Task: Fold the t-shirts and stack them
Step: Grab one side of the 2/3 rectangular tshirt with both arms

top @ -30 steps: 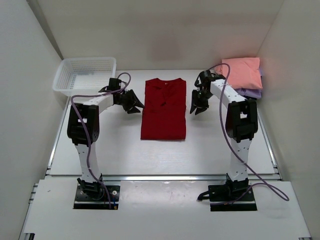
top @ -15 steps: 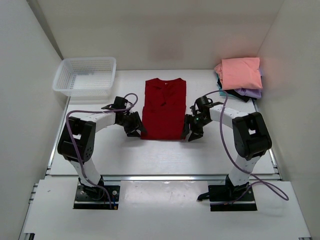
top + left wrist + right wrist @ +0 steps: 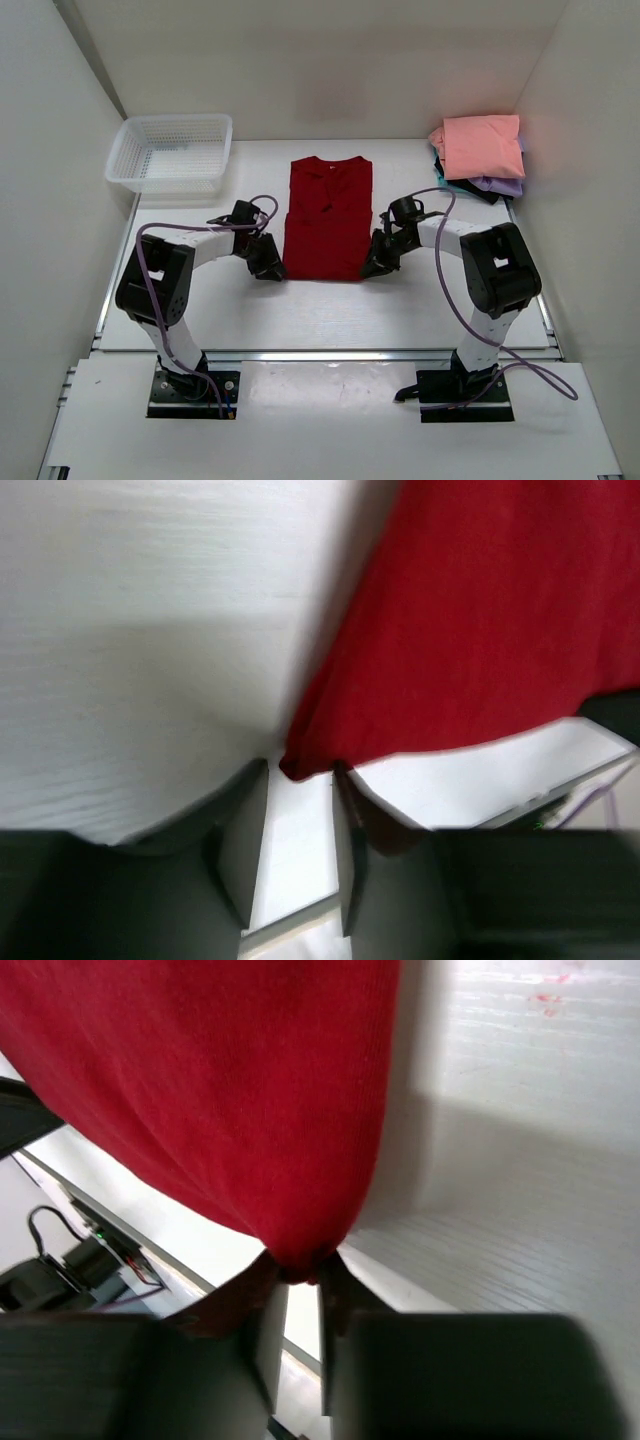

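Because the fold that looks due next lifts the near hem toward the collar, both arms reach low to the near corners of the dark red t-shirt (image 3: pixel 328 220), one on each side.

At the far left of the table (image 3: pixel 300 310) stands the white mesh basket (image 3: pixel 170 122), with nothing visible inside it; it sits well apart from the work.

The left tool (image 3: pixel 265 265) lies against the shirt's near-left corner. In its wrist view that tool (image 3: pixel 300 775) is at a narrow gap, bare table showing between the fingers (image 3: pixel 245 840), and the cloth corner sits right at the fingertips. I judge it not yet clamped.

The shirt lies flat in the middle of the table, collar away from the arms, sides already turned in to make a long rectangle.

The right tool (image 3: pixel 375 263) meets the near-right corner. From its wrist, the tool (image 3: pixel 298 1272) is drawn nearly together, with a bunched nub of red cloth pinched at the tips, so it appears to have its hold.

In the far right corner rests the pile of folded t-shirts (image 3: pixel 500 186), with the salmon pink t-shirt (image 3: pixel 482 145) on top; this is presumably where the red one goes once folded.
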{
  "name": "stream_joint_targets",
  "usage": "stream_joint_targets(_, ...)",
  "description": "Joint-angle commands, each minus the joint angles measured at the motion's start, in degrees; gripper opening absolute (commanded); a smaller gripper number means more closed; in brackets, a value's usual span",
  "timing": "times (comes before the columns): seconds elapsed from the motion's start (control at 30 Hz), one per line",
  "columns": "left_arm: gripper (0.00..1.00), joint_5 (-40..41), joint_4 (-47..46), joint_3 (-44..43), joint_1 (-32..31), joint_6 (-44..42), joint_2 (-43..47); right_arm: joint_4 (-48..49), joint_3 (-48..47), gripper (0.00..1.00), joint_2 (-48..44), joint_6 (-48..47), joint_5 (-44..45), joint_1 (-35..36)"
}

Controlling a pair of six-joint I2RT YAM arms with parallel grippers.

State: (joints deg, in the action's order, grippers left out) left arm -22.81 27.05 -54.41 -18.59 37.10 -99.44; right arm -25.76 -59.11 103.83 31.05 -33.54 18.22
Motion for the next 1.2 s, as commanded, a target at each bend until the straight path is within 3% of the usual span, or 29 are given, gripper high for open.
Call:
stream_joint_targets(0.0, 0.4, 3.03, -2.95, 1.59, -1.01, 1.39, 1.27, 2.73, 1.36, 0.11, -0.3, 1.21, -0.3, -0.37)
stream_joint_targets(0.03, 0.27, 2.86, -3.14, 1.42, -1.18, 1.83, 0.66, 2.56, 1.89, 0.02, -0.64, 1.21, -0.3, -0.2)
stream_joint_targets(0.13, 0.0, 1.28, -7.0, 0.01, -2.5, 3.76, -2.42, 2.47, 3.12, 0.0, -1.7, 1.12, -0.13, -1.25)
stream_joint_targets(0.3, 0.0, 1.1, -8.33, -1.22, -3.91, 4.82, -1.99, 0.98, 4.0, 0.0, -2.76, -1.25, -0.73, -2.05)
stream_joint_targets(0.77, 0.0, 3.65, -4.29, 13.09, -4.35, 6.49, 17.07, -0.34, 10.41, 0.0, -8.03, -2.75, 0.23, 2.44)
stream_joint_targets(1.0, 0.0, 1.98, -0.78, 20.48, -7.51, 7.1, 25.34, -1.75, 20.6, 0.0, -17.86, -0.82, 0.32, 5.07)
stream_joint_targets(1.17, 0.0, 1.98, 2.04, 26.72, -11.55, 13.42, 37.45, -6.05, 26.85, 0.0, -28.57, 1.38, 0.93, 6.83)
